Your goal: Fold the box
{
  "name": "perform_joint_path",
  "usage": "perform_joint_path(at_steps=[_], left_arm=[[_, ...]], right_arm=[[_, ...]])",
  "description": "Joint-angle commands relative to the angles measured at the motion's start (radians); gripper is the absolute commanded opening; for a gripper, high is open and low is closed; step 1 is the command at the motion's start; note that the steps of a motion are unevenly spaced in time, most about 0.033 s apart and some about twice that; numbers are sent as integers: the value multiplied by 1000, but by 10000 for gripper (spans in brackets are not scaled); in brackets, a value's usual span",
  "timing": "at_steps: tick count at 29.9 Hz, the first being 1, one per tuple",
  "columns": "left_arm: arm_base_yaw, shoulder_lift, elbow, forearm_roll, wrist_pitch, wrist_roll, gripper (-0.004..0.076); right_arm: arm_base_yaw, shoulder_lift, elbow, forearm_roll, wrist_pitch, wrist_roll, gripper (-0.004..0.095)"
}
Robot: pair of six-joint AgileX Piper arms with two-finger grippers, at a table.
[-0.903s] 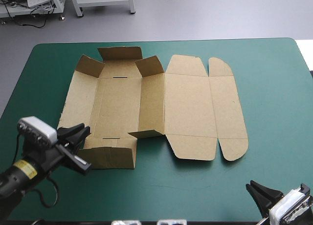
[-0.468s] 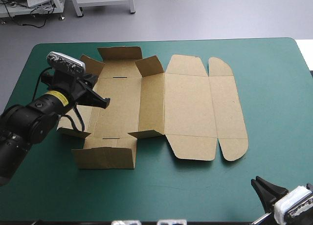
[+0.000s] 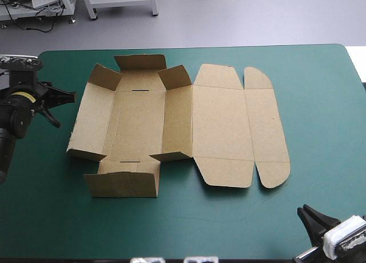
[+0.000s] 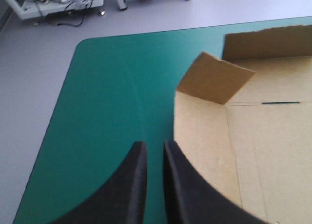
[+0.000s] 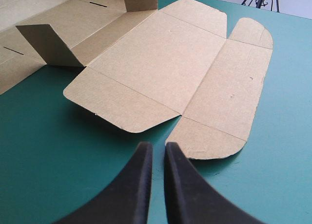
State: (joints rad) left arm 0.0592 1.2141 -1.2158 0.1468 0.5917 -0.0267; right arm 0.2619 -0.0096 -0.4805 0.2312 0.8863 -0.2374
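The brown box (image 3: 220, 120) lies spread open at the table's middle. Its corner flaps (image 3: 174, 75) stand partly raised around the base panel, and the lid panels lie flat to the right. My left gripper (image 3: 67, 95) hovers at the table's left side, just outside the box's left wall. In the left wrist view this gripper (image 4: 153, 144) is slightly open and holds nothing, with the box's (image 4: 253, 136) raised far-left flap ahead of it. My right gripper (image 3: 307, 214) sits at the near right corner. In its own view it (image 5: 157, 145) is slightly open and points at the box's rounded lid flaps (image 5: 209, 136), apart from them.
The teal-green cover (image 3: 171, 228) runs as a broad strip between the box and the table's near edge. A narrower strip (image 4: 112, 87) lies between the box and the table's rounded far-left corner. To the right of the lid there is open cover (image 3: 320, 114).
My left arm swung from the near left, over the box's left part, out to the table's left side. The right gripper drifted slightly right and toward the far side. The box lies as before.
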Motion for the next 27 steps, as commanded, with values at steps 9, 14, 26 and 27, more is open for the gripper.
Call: perform_joint_path(at_steps=[9, 14, 26, 27], left_arm=[[269, 188, -35, -440, 94, 262, 3], [298, 301, -37, -473, 226, 304, 4], [298, 380, -141, -560, 413, 366, 15], [298, 388, -178, -558, 463, 366, 26]], right_arm=[[-6, 20, -22, 1, -71, 6, 83], [-6, 20, -22, 1, -70, 8, 83], [-6, 20, -22, -27, -54, 63, 83], [-6, 20, -22, -27, -54, 63, 83]])
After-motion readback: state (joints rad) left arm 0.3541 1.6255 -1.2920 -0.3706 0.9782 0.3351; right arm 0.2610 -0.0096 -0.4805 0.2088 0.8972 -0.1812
